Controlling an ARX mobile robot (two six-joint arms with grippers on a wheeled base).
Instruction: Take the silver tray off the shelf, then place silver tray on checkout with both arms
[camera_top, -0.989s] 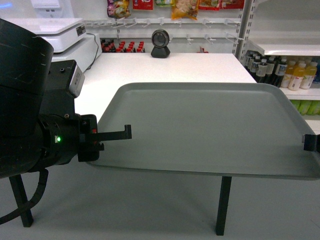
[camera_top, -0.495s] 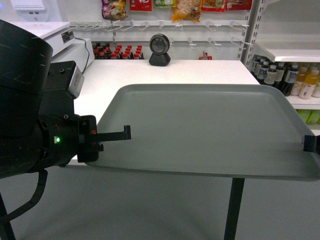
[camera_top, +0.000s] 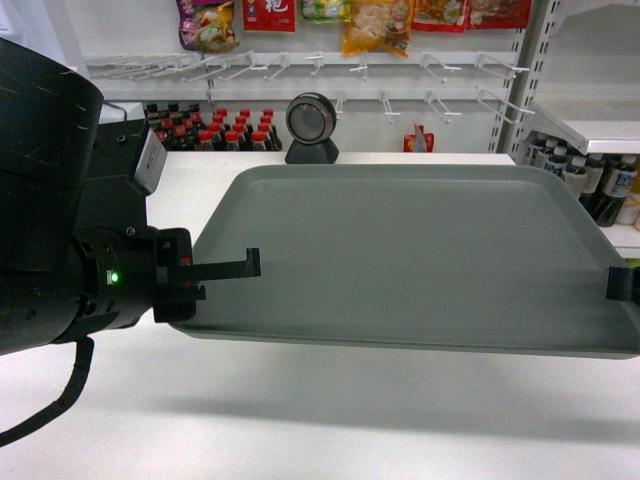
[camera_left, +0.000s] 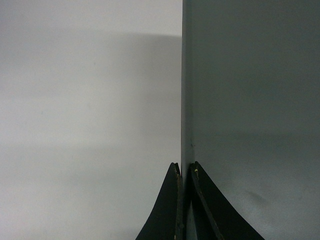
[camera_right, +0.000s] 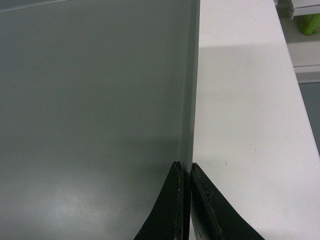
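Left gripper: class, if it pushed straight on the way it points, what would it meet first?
The left gripper points along the tray it clamps by the rim. Beyond that, probably the right gripper at the far edge; nothing else shows between.

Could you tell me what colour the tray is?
The tray is plain matte grey-green, clearest in the head view.

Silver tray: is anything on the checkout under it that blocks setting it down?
Nothing visible does. The silver tray hangs over bare checkout top; the black scanner stands beyond its far edge. The surface directly beneath is hidden.
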